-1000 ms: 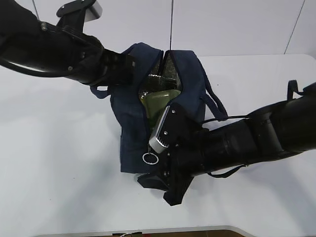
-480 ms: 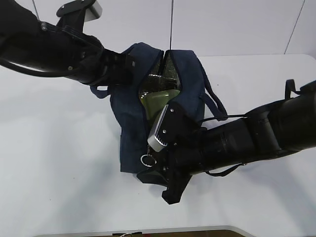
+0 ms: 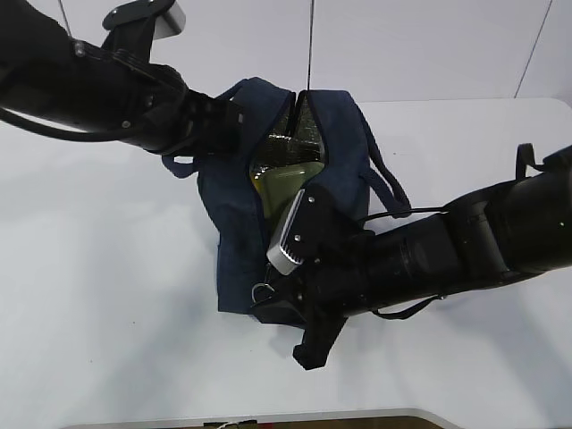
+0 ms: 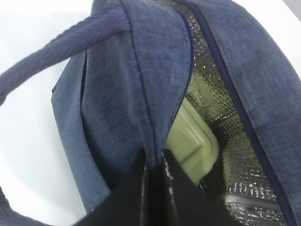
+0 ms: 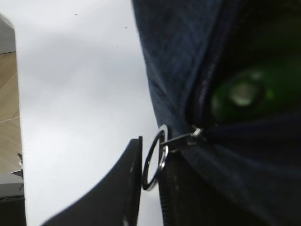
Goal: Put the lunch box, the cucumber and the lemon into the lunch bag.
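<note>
The dark navy lunch bag (image 3: 237,223) lies mid-table with its zipper partly open, showing silver lining (image 4: 211,89). The lunch box's pale green lid (image 3: 284,186) sits inside the bag and also shows in the left wrist view (image 4: 193,141). My left gripper (image 3: 234,114) is shut on the bag's left zipper edge (image 4: 155,162). My right gripper (image 3: 268,299) is at the bag's near end, with its fingers closing around the metal ring (image 5: 155,157) of the zipper pull. A blurred dark green shape (image 5: 242,92) inside the opening looks like the cucumber. The lemon is hidden.
The bag's loop handles hang out to the right (image 3: 386,183) and left (image 4: 56,61). The white table (image 3: 98,295) ends at a front edge (image 3: 268,418) close below my right gripper. The right arm (image 3: 465,250) lies across the table's right side.
My right gripper has been closing at the bag's near end, and the ring, which hung free beside it, now sits between its fingers. The left arm has not moved.
</note>
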Motion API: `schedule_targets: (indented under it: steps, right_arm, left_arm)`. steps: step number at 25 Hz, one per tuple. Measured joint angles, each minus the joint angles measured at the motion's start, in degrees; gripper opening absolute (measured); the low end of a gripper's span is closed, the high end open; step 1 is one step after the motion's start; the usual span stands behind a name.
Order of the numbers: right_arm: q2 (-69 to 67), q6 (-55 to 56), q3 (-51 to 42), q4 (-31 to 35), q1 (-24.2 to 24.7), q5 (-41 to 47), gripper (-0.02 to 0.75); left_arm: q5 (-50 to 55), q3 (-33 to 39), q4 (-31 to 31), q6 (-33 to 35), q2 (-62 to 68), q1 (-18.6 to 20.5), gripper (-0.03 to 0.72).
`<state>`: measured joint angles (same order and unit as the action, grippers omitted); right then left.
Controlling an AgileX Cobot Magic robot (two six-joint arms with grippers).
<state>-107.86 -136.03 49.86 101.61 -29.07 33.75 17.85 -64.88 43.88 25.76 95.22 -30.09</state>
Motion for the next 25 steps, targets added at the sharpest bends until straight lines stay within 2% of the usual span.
schedule_targets:
  steps: [4, 13, 17, 21, 25]
  right_arm:
    - [0.00, 0.00, 0.22, 0.00, 0.00, 0.13, 0.091]
    - [-0.13, 0.00, 0.99, 0.00, 0.00, 0.22, 0.085]
    - [-0.13, 0.25, 0.99, 0.00, 0.00, 0.22, 0.008]
    - [-0.13, 2.60, 0.99, 0.00, 0.00, 0.22, 0.005]
    - [0.36, 7.90, 0.99, -3.99, 0.00, 0.22, 0.005]
  left_arm:
    - [0.00, 0.00, 0.00, 0.00, 0.00, 0.00, -0.015]
    - [0.00, 0.00, -0.19, 0.00, 0.00, 0.00, -0.015]
    - [0.00, 0.00, -0.19, 0.00, 0.00, 0.00, -0.015]
    - [0.00, 0.00, -0.22, 0.00, 0.00, 0.00, -0.015]
    - [0.00, 0.00, -0.32, 0.00, 0.00, 0.00, -0.015]
